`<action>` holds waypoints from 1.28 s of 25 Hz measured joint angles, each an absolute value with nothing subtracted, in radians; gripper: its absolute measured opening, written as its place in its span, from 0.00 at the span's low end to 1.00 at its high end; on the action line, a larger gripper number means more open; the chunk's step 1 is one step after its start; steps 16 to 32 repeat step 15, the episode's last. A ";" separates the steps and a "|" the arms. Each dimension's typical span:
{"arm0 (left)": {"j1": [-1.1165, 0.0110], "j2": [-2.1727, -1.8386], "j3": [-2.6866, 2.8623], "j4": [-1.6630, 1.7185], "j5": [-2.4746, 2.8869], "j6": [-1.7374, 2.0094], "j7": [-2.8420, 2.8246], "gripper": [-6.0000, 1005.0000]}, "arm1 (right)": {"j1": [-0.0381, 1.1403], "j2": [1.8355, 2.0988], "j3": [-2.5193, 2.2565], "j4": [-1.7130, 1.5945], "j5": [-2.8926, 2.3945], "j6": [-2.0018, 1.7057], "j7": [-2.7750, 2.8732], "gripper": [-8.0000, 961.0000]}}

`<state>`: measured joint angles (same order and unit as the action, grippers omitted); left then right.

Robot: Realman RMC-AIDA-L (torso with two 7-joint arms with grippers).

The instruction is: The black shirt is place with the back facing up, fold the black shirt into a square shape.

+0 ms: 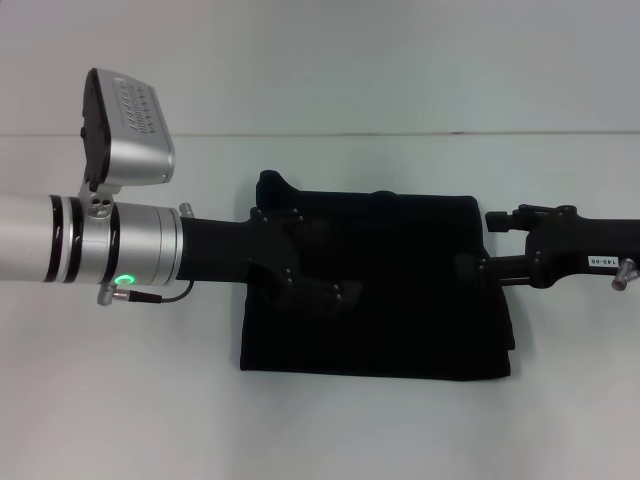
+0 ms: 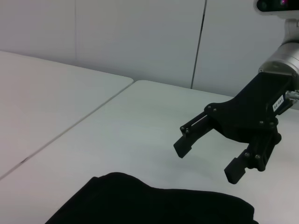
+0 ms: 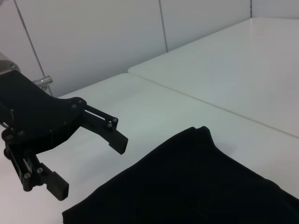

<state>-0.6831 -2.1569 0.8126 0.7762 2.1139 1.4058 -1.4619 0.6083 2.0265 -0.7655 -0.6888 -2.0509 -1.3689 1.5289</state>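
The black shirt [image 1: 400, 320] lies on the white table, folded into a rough rectangle. It also shows in the left wrist view [image 2: 140, 200] and the right wrist view [image 3: 196, 186]. My left gripper [image 1: 300, 240] hangs over the shirt's left part. It is open and empty, as the right wrist view [image 3: 88, 165] shows. My right gripper [image 1: 483, 242] is at the shirt's right edge. It is open and empty, and the left wrist view [image 2: 208, 162] shows it above the table just beyond the cloth.
The white table [image 1: 120, 400] extends around the shirt on all sides. A seam [image 2: 70, 133] joins it to a second white table top. A pale wall [image 1: 400, 60] stands behind the table's far edge.
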 joint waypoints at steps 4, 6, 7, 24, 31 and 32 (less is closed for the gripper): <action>-0.684 -2.156 0.814 0.776 2.114 1.405 -1.462 0.96 | 0.607 2.026 -0.765 -0.689 -2.051 -1.368 1.529 0.97; -0.685 -2.155 0.815 0.776 2.114 1.404 -1.462 0.96 | 0.607 2.027 -0.765 -0.689 -2.051 -1.367 1.529 0.97; -0.685 -2.155 0.815 0.775 2.117 1.402 -1.462 0.96 | 0.607 2.027 -0.765 -0.689 -2.051 -1.367 1.529 0.97; -0.680 -2.155 0.815 0.760 2.124 1.374 -1.462 0.96 | 0.607 2.030 -0.764 -0.678 -2.051 -1.343 1.529 0.97; -0.680 -2.155 0.815 0.760 2.124 1.374 -1.462 0.96 | 0.607 2.030 -0.764 -0.678 -2.051 -1.343 1.529 0.97; -0.680 -2.155 0.815 0.760 2.124 1.374 -1.462 0.96 | 0.607 2.030 -0.764 -0.678 -2.051 -1.343 1.529 0.97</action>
